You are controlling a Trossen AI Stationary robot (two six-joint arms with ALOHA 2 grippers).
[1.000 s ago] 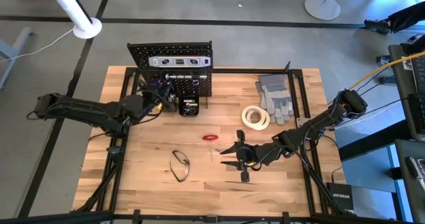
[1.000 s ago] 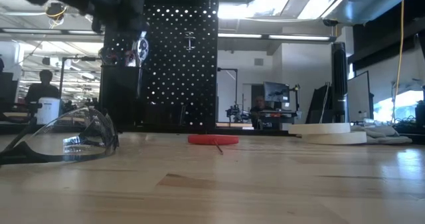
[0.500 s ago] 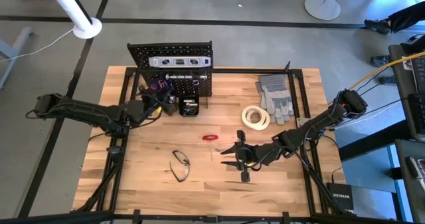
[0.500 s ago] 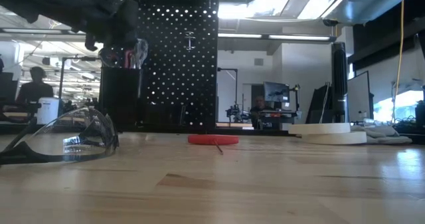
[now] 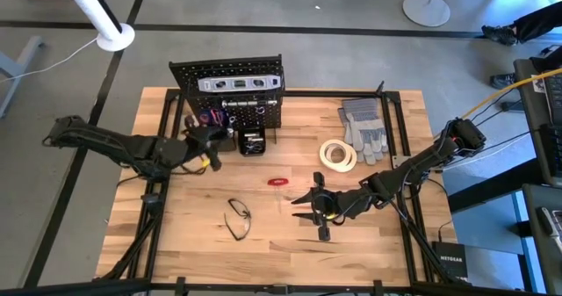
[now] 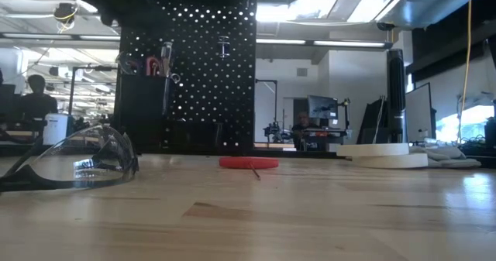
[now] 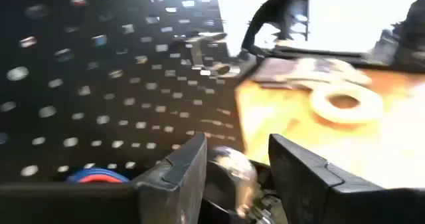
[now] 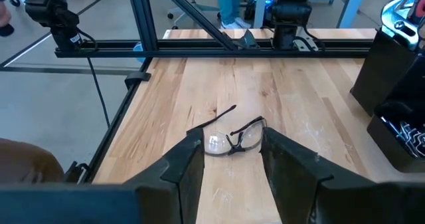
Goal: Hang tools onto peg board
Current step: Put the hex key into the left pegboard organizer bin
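black peg board [image 5: 230, 83] stands upright at the tabletop's [image 5: 263, 234] far edge, so tools hang on its front face. left pincer [image 5: 213, 149] sits just in front of the board's left bin [image 5: 203, 120], jaws parted and nothing clamped; in its wrist view the fingers [image 7: 184, 167] stand apart with a shiny rounded thing between them that i can't identify, touching or not unclear. red-handled tools [image 6: 153, 62] stand handle-up in that bin, just beyond the pincer, held upright by the bin walls. my read: a tool is dropped in there and the left arm is clear of it.

level [image 5: 239, 82] hangs on the board's front face near the top, above and beyond the left pincer.

right pincer [image 5: 309, 210] hovers mid-tabletop, well apart from the board, fingers [image 8: 184, 164] parted and empty. glasses [image 5: 237, 217] lie on the wood ahead of it, framed between its fingers in the wrist view but not touched; looks lined up for a pick. small red tool [image 5: 278, 182] lies flat between the right pincer and the board. tape roll [image 5: 337, 155] lies flat beside the right arm, near the gloves [image 5: 363, 127], both still loose.

left to hang, judging by the layout: glasses, red tool, tape.
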